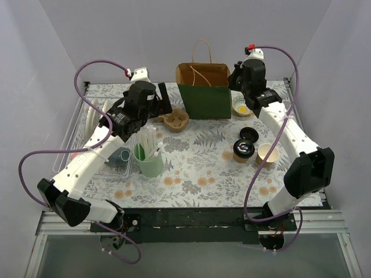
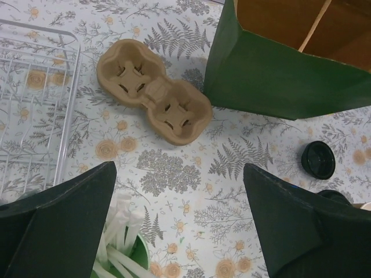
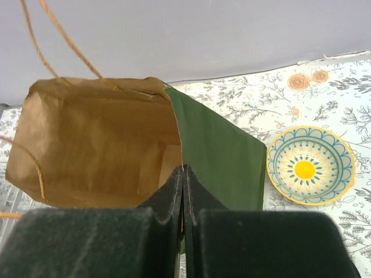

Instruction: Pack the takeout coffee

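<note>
Takeout coffee (image 1: pixel 244 150) between lid (image 1: pixel 248 134), lidless cup (image 1: pixel 268 154)

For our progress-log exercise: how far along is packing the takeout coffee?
Done: the paper bag stands open. In hand: the right gripper pinches its rim; the left gripper hovers open above the cup carrier. Left: the takeout coffee stands outside the bag, not yet packed.

Robot lab booth, plain grey walls (image 1: pixel 174 29), floral-clothed table (image 1: pixel 197 174), metal base frame (image 1: pixel 185 222).
</note>
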You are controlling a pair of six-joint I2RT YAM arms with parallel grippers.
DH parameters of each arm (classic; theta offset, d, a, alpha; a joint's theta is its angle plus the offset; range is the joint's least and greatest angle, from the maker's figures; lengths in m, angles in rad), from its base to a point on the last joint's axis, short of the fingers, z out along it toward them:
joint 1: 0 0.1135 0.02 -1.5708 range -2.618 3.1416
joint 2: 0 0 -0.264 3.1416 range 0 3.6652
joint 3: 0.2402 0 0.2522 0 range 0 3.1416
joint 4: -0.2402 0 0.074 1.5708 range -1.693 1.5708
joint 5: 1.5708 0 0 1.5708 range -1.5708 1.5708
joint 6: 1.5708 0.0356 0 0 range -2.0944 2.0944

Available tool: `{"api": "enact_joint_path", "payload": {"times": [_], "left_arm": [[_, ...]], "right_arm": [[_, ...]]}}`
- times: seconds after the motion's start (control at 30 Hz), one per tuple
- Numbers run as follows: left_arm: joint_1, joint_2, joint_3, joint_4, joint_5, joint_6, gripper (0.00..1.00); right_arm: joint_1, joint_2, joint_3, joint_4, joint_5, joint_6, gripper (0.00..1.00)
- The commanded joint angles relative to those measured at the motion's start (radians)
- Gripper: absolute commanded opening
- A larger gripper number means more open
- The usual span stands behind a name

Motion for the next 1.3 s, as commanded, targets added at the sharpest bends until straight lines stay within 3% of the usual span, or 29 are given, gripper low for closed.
{"api": "enact_joint_path", "payload": {"times": [0.0,0.33,0.77,0.9,1.07,1.27], "left_arm": [[0.01,0.02,0.08,0.019,0.023,-0.005,0.91],[0.02,0.005,0.1,-0.014,-0.006,0.054,0.91],[0.021,-0.035,0.161,-0.075,-0.026,0.067,0.92],[0.021,-0.051,0.167,-0.084,-0.018,0.078,0.92],[0.021,-0.069,0.149,-0.1,0.005,0.079,0.92],[0.021,-0.086,0.112,-0.104,0.045,0.134,0.92]], "right_arm": [[-0.007,-0.075,-0.007,0.016,-0.048,-0.054,0.01],[-0.006,-0.188,0.02,-0.102,-0.177,-0.002,0.01],[-0.004,-0.444,-0.119,-0.133,-0.397,0.13,0.01],[-0.003,-0.52,-0.197,-0.164,-0.456,0.197,0.01],[-0.001,-0.634,-0.416,-0.159,-0.477,0.276,0.01],[-0.001,-0.669,-0.585,-0.132,-0.482,0.312,0.01]]}}
